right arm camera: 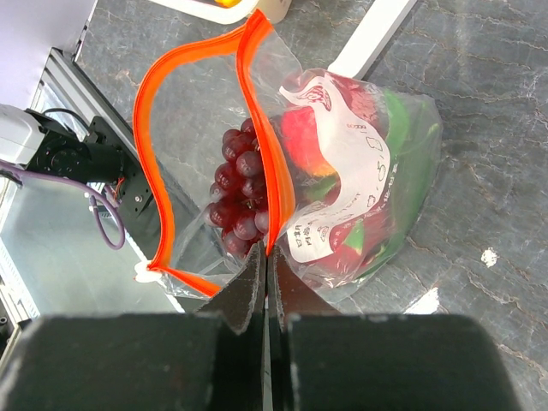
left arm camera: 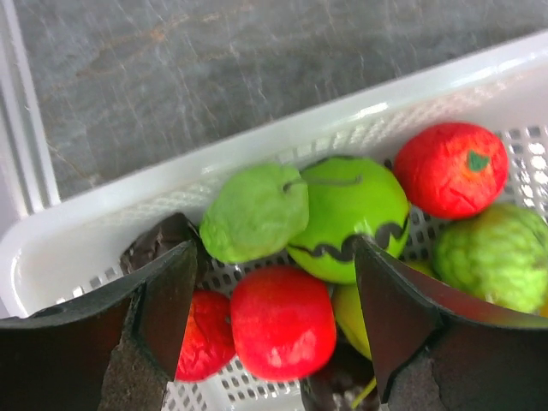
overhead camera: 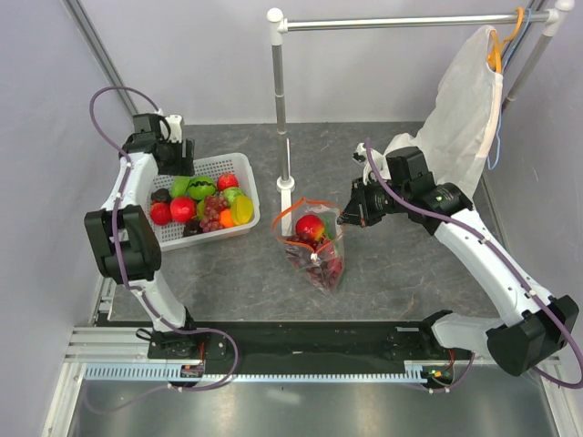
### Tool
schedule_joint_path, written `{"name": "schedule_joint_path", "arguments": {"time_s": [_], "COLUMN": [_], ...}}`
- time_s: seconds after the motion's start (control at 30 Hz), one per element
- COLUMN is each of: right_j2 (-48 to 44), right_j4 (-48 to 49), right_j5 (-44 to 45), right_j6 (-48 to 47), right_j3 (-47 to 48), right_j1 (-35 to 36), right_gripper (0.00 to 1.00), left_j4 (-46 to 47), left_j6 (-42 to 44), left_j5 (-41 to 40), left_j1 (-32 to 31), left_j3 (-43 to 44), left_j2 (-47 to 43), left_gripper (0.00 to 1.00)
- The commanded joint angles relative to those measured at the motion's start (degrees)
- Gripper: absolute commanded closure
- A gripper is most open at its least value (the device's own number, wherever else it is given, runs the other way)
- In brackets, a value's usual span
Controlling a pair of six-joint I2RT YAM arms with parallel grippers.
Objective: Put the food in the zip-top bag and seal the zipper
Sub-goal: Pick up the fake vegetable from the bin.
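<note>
Right jaws shut, seemingly on zipper [right arm camera: 278, 193]; left jaws wide, empty, over food [left arm camera: 282, 321]

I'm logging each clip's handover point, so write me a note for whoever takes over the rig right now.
The left gripper is open over the white basket, gripping nothing.
The right gripper is shut on the zipper of the zip-top bag, lifting its mouth open.
Done: a red apple, purple grapes and some green pieces are in the bag.
Left: the remaining food lies in the basket; bag it, then seal the zipper.
</note>
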Motion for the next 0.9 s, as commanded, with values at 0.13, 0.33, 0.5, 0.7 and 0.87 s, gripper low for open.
{"name": "schedule_joint_path", "arguments": {"time_s": [0.13, 0.33, 0.5, 0.7, 0.87], "right_j2": [0.4, 0.9, 1.0, 0.8, 0.9], "right_j4": [1.3, 1.3, 1.3, 1.3, 1.4], "right_j5": [0.6, 0.4, 0.3, 0.8, 1.1], "right_j6": [-0.5, -0.4, -0.5, -0.7, -0.5], "right_j3": [0.3, 0.5, 0.5, 0.1, 0.4], "right_j1": [0.1, 0.1, 0.1, 0.1, 0.0], "right_gripper": [1.0, 1.0, 1.0, 1.0, 1.0], "left_j4": [8.6, 8.6, 8.7, 6.3, 6.2], "left_j6": [0.6, 1.6, 2.4, 2.6, 2.1], "left_j5": [-9.7, -12.0, -13.5, -11.0, -9.8], "left_j1": [-2.2, -2.6, -2.5, -2.4, -2.5], "left_j3": [1.7, 0.5, -0.3, 0.3, 0.4], "left_j2": [3.8, 4.3, 4.3, 4.8, 5.7], "left_gripper": [0.25, 0.32, 0.39, 0.43, 0.43]}}
